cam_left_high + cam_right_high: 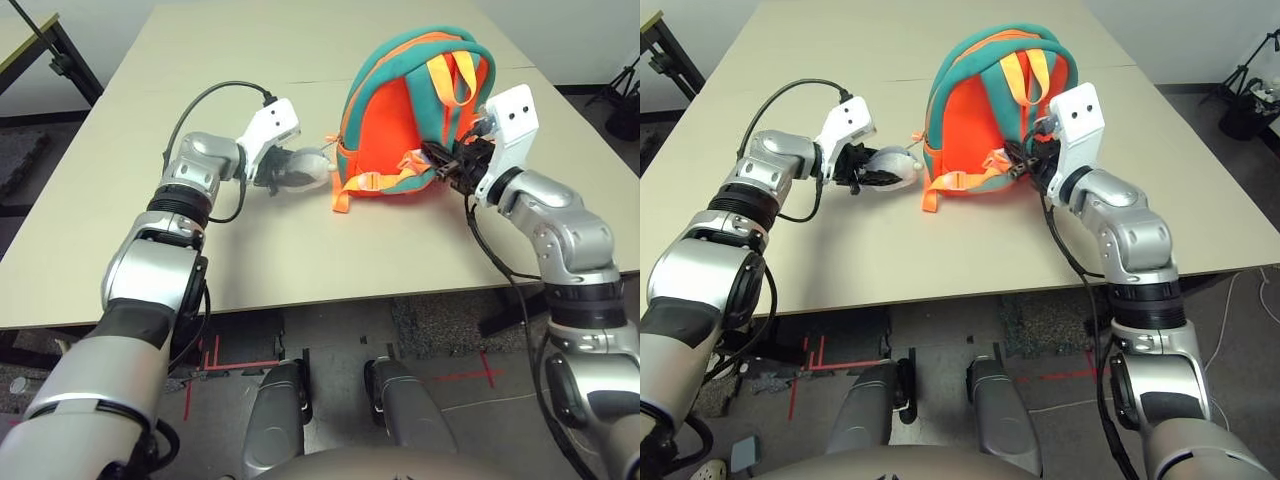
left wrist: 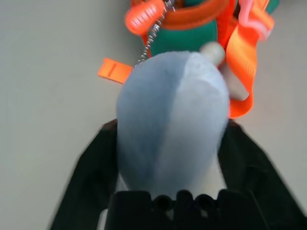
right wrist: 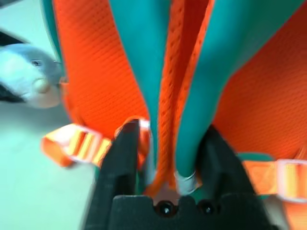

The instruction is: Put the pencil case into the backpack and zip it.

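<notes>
Right fingers (image 3: 165, 143) astride backpack (image 1: 400, 130) strap (image 3: 168, 86), left fingers (image 2: 168, 143) spread around plush head (image 2: 170, 120)

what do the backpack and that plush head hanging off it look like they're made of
The backpack looks like soft fabric: orange panels with a fine mesh-like weave in the right wrist view, matte teal trim, and woven orange webbing straps. The plush head looks like smooth grey-white short-pile cloth over soft stuffing, judging by its rounded, seamed shape. Exact fibres can't be told.
</notes>
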You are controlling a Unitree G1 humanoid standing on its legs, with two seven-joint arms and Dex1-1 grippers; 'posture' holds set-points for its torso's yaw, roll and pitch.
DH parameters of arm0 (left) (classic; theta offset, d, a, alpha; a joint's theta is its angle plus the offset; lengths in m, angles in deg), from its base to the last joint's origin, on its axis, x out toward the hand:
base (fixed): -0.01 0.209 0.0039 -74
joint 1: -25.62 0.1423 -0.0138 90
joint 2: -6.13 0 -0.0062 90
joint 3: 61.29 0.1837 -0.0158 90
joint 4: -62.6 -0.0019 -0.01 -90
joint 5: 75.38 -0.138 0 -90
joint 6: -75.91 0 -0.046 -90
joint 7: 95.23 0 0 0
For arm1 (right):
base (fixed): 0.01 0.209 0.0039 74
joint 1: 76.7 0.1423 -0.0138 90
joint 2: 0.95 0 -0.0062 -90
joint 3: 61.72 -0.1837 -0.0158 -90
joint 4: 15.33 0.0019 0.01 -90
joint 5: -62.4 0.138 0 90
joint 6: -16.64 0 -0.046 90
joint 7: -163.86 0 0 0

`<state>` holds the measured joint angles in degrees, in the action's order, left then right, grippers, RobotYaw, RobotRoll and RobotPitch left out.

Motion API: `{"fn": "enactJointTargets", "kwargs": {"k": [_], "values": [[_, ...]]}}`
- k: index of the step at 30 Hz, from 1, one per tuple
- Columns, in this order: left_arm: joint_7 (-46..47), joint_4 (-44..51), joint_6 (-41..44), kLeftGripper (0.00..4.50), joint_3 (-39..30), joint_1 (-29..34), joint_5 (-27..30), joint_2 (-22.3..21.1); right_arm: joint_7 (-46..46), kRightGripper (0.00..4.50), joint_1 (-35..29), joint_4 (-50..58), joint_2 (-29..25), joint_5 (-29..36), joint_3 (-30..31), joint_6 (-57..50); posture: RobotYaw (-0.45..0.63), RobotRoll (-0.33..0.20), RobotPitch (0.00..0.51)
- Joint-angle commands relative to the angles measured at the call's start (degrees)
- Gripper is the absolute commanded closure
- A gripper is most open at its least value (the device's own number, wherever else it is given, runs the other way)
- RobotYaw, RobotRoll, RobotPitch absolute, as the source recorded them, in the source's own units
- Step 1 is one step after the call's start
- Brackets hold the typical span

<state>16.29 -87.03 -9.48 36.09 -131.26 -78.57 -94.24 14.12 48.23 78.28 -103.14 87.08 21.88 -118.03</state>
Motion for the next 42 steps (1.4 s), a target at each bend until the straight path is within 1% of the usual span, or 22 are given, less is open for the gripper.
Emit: {"fn": "enactJointTargets", "kwargs": {"k": [1, 3, 4, 7, 10, 12, 15, 17, 19, 22, 26, 29, 34, 38, 42], "values": [[-2.67, 5.46, 4.79, 0.00, -1.66, 0.83, 2.71, -1.84, 2.88, 1.03, 2.03, 2.52, -3.07, 6.45, -4.29, -7.99, -0.18, 0.000, 0.139], [-3.31, 8.86, 7.38, 0.00, -2.26, 1.97, 3.71, -2.81, 4.31, 0.21, 2.85, 2.52, -5.35, 9.09, -5.87, -11.35, -0.18, 0.000, 0.139], [-3.50, 10.44, 8.69, 0.00, -2.64, 2.53, 4.25, -3.27, 4.87, 0.03, 3.30, 2.40, -6.42, 10.16, -6.52, -12.73, -0.18, 0.000, 0.139], [-4.21, 15.50, 12.90, 0.00, -3.80, 4.52, 6.42, -4.97, 6.76, 0.03, 4.54, 2.13, -9.66, 13.62, -8.37, -16.89, -0.18, 0.000, 0.140], [-4.28, 21.27, 18.64, 0.00, -6.85, 7.18, 10.15, -7.26, 8.58, 0.03, 4.88, 0.36, -13.55, 16.09, -11.69, -19.18, -0.17, 0.000, 0.140], [-3.53, 23.99, 21.24, 0.00, -8.43, 8.61, 12.07, -8.13, 8.46, 0.03, 4.61, -0.70, -15.07, 15.81, -12.52, -18.62, -0.17, 0.000, 0.140], [-0.02, 26.75, 22.59, 0.00, -12.38, 11.41, 14.81, -8.94, 6.17, 0.03, 2.84, -3.80, -16.39, 11.48, -12.88, -13.36, -0.17, 0.000, 0.140], [3.17, 27.91, 22.80, 0.00, -14.90, 13.23, 16.27, -8.74, 3.09, 0.03, 1.71, -5.83, -15.43, 8.50, -13.38, -9.30, -0.17, 0.000, 0.144], [7.47, 28.09, 22.71, 0.00, -17.71, 15.07, 17.68, -7.93, -0.30, 0.03, -0.13, -7.86, -13.35, 5.37, -13.60, -3.93, -0.16, 0.000, 0.149], [13.65, 28.28, 19.97, 0.00, -21.05, 18.08, 18.84, -6.55, -5.17, 0.03, -2.63, -10.42, -9.59, 1.42, -14.17, 4.10, -0.15, 0.000, 0.153], [21.28, 28.25, 15.95, 0.00, -25.10, 22.11, 20.09, -4.77, -9.49, 0.03, -4.68, -13.71, -4.81, -1.14, -15.48, 12.72, -0.14, 0.000, 0.157], [25.68, 28.24, 13.57, 0.00, -27.14, 24.55, 20.83, -3.69, -11.57, 0.03, -4.88, -16.78, -2.48, -2.51, -16.33, 18.51, -0.13, 0.000, 0.161], [31.65, 28.32, 8.23, 0.00, -30.34, 28.74, 21.86, -1.60, -14.12, 0.03, -3.38, -23.30, -0.11, -3.92, -17.55, 28.40, -0.12, 0.000, 0.167], [34.57, 27.01, 4.89, 0.00, -31.40, 30.59, 21.85, -1.67, -14.43, 0.03, -2.91, -28.01, 0.35, -4.56, -17.65, 33.59, -0.11, 0.000, 0.175], [37.30, 24.94, 2.05, 0.00, -32.62, 31.02, 21.79, -2.29, -14.36, 0.03, -2.20, -31.02, 0.47, -4.77, -17.25, 36.61, -0.11, 0.000, 0.185]]}}
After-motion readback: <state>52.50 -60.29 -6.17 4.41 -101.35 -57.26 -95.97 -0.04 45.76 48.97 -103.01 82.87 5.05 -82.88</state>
